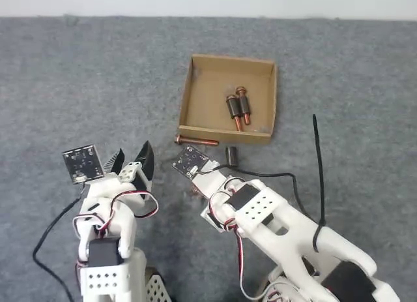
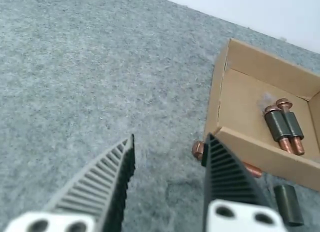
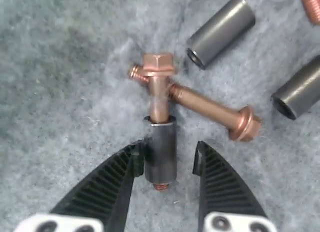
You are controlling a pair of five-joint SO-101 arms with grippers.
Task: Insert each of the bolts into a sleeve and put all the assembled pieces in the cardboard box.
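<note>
- The left arm (image 1: 104,224) sits folded low, its wrist tipped forward so that the left gripper (image 1: 133,160) points toward the cardboard box (image 1: 189,100).
- The left gripper's jaws are spread wide and hold nothing. Bare grey mat (image 2: 75,66) lies between its fingers (image 2: 115,182).
- The box stands ahead of this gripper and off to one side, with two assembled pieces (image 2: 282,124) lying side by side on its floor.
- A loose bolt (image 2: 198,149) lies outside the box along its near wall. Its head is just past one fingertip and its shank is partly hidden behind that finger.
- A dark sleeve (image 2: 287,204) lies on the mat further along, apart from that bolt.
- The right arm (image 1: 280,217) stretches low toward the middle of the table, its wrist bent so that the right gripper (image 3: 169,147) points down at the mat.
- The right gripper's jaws are part open and straddle a sleeved bolt (image 3: 161,162), whose hex head points away from the gripper. One finger is right against the sleeve and the other is just apart from it, so the piece is not clamped.
- Just beyond the fingertips, a second bolt (image 3: 215,109) lies crossed under the first one's shank.
- Farther out lie an empty sleeve (image 3: 220,31) and another sleeve (image 3: 300,89), apart from each other.
</note>
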